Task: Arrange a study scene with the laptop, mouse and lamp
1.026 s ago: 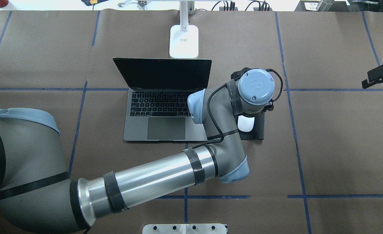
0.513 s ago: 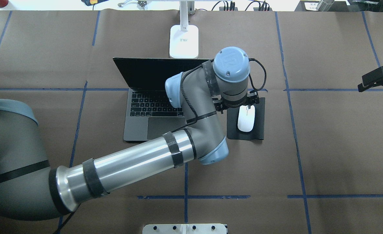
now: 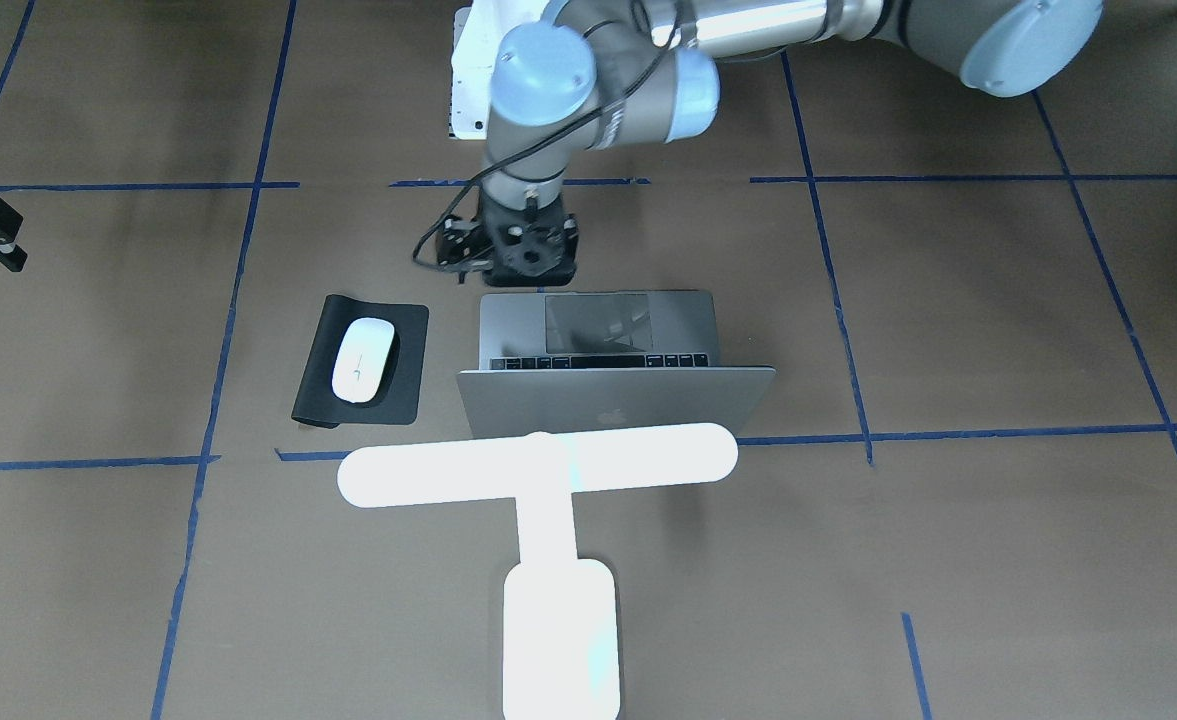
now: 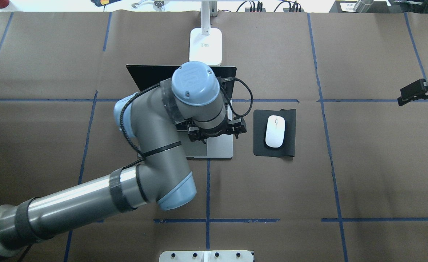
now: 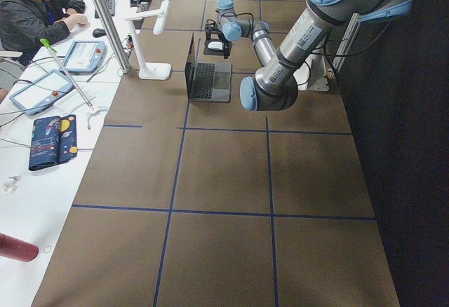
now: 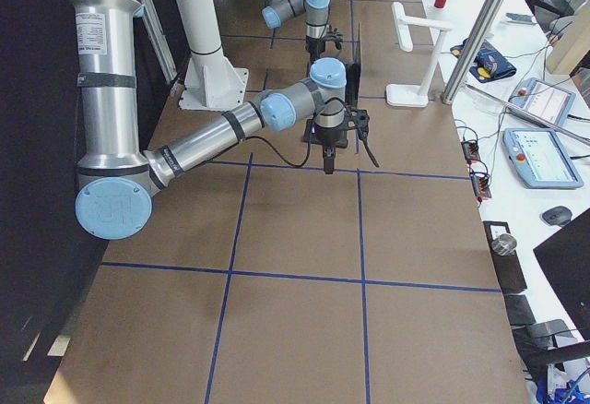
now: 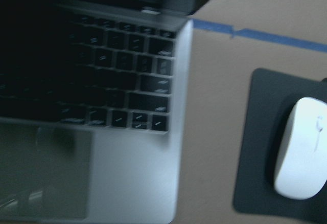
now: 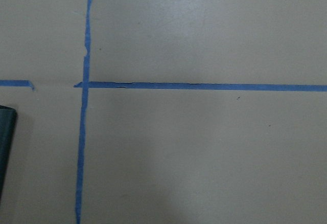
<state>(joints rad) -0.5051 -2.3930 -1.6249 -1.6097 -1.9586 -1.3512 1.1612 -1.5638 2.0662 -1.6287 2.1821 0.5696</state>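
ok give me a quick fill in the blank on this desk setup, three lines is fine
1. The laptop stands with its lid ____.
2. The mouse rests on a black ____.
3. The lamp is switched ____.

Missing words: open; mat; off.

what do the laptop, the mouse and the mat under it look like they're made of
Slim silver-grey laptop: probably metal, matte with an even soft sheen. Small white oval mouse: likely hard plastic, smooth and glossy. Black rectangular mat: perhaps rubber or fabric, dull, one corner seems to lift.
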